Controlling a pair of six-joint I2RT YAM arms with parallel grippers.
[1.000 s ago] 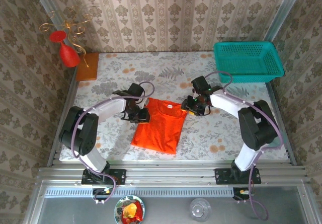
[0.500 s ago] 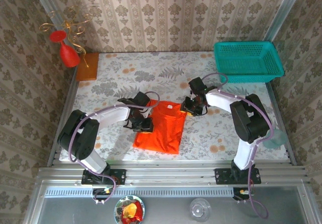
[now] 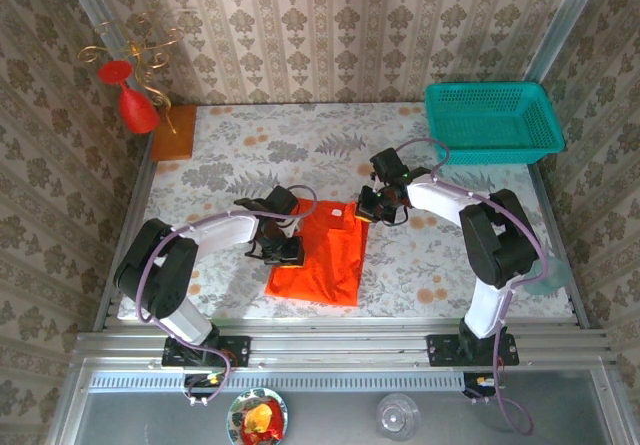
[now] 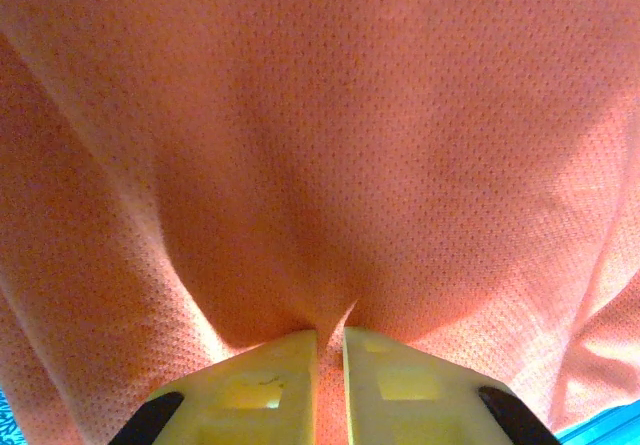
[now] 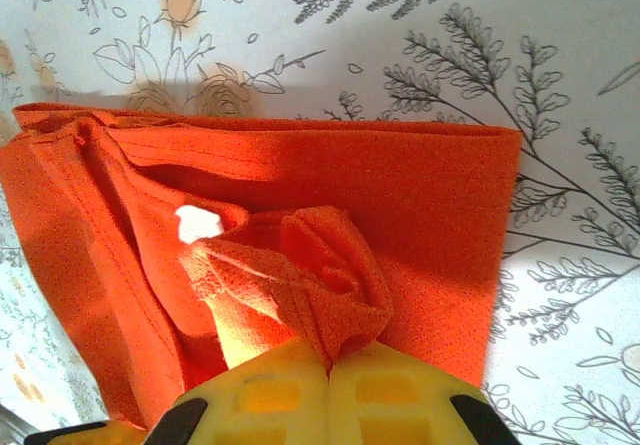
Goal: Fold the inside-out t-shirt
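Right end effector (image 5: 330, 367) newly tight on inside-out t-shirt (image 5: 410, 205); white label (image 5: 198, 224) unreadable

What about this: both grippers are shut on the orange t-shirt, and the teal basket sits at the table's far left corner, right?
Not quite. Left gripper and right gripper are shut on the orange t-shirt, but the top external view shows the teal basket at the far right corner.

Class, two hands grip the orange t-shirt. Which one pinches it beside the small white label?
The right hand: the label sits by its bunched pinch of t-shirt. The left hand grips plain cloth at the other side.
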